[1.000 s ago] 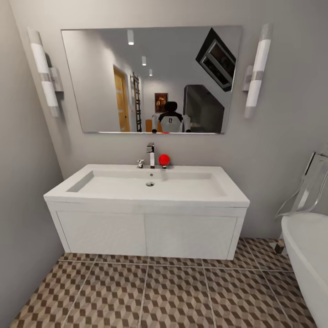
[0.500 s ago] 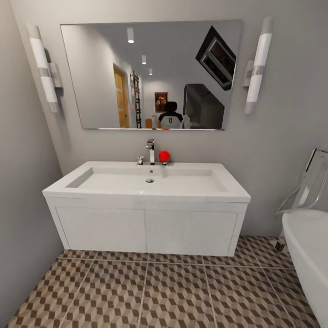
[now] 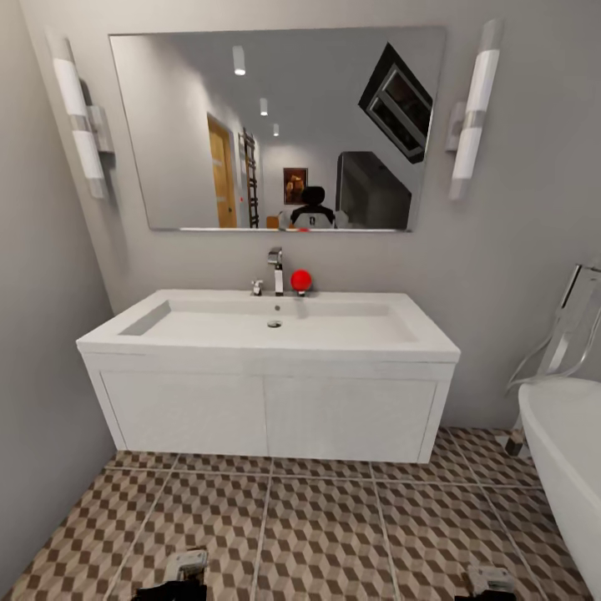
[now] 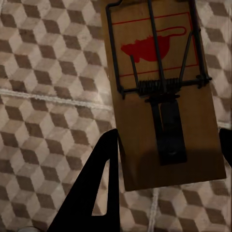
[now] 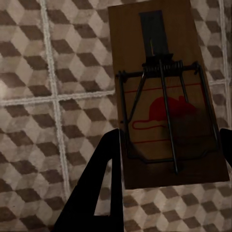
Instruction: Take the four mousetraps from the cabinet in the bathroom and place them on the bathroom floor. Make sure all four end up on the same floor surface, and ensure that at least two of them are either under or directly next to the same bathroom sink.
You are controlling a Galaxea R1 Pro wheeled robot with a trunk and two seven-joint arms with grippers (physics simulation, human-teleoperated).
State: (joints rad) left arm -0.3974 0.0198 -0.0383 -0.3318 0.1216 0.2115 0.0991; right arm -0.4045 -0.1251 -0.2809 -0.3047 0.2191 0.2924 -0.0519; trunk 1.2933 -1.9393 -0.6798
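You faced the sink point(image 3: 267, 334) square on, its white vanity against the wall over the bathroom floor point(image 3: 317, 526), the bathtub point(image 3: 568, 451) at the right edge. Your left gripper point(image 4: 166, 145) was closed on a mousetrap point(image 4: 162, 92), fingers point(image 4: 104, 183) pressed against the wooden slab's edges, the patterned tiles below it. Your right gripper point(image 5: 169, 142) was clamped the same way on a second mousetrap point(image 5: 166, 96), above a grout crossing. Both gripper tops peeked in at the head view's bottom edge.
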